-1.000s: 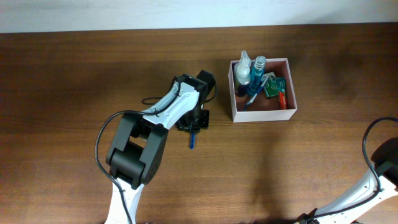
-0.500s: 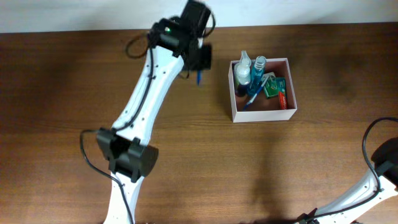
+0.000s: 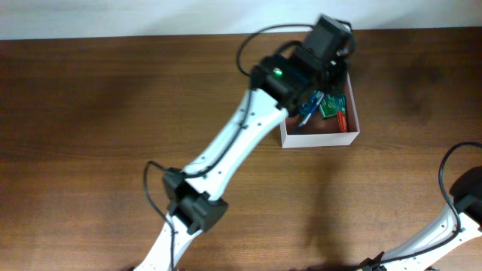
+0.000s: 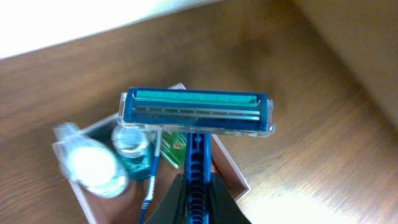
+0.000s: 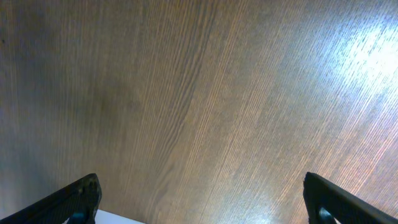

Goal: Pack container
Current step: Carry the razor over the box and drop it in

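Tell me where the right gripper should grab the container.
Pinch the near wall of the container from above, jaws straddling the thin upright rim. Inside looks bare there, and the left gripper holds the razor over the far side.

Left arm (image 3: 233, 147): my white rounded links, black joint housings, a small green light (image 3: 280, 73) lit near the wrist, a thin black cable (image 3: 241, 53) looping off it. Right arm (image 3: 440, 235): same white shell, black joint, a black lead (image 3: 442, 169). My right fingers (image 5: 78, 196) are dark and blunt-tipped. My left fingers (image 4: 169, 209) are black and tapered.
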`<state>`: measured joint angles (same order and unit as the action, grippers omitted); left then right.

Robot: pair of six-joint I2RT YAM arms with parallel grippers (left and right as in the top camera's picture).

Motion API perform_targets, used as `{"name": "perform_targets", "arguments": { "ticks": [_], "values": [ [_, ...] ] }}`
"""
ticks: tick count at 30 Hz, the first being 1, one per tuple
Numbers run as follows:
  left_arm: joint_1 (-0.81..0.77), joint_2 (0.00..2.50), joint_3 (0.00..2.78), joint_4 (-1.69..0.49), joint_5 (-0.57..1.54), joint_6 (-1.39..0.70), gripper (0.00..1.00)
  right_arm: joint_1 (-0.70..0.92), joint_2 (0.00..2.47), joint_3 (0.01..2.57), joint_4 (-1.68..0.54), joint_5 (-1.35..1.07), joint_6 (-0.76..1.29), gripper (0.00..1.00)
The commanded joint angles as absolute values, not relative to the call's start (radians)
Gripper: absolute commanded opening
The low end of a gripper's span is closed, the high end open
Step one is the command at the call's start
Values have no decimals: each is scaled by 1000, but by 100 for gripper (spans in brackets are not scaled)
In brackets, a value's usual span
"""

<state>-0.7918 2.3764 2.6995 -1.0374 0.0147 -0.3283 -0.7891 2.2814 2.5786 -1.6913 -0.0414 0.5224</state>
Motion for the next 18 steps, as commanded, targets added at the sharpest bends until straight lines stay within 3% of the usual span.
{"name": "perform_targets", "arguments": {
  "ticks": [1, 8, 12, 14, 18],
  "values": [
    [-809, 2468, 2698, -1028, -8, -259, 4, -785, 2285, 2573, -1691, -28, 524, 99],
    [-809, 2583, 2698, -1021, -8, -260, 11, -785, 2285, 2573, -1691, -29, 524, 99],
    [-809, 2588, 2698, -1024, -7, -259, 44, -785, 2285, 2573, -1691, -29, 524, 99],
    [-809, 2588, 2701, -1025, -7, -259, 80, -785, 2285, 2573, -1691, -29, 524, 99],
    [-809, 2582, 2720, -1054, -4, -247, 95, -786, 2285, 2573, -1691, -29, 524, 99]
  ]
}}
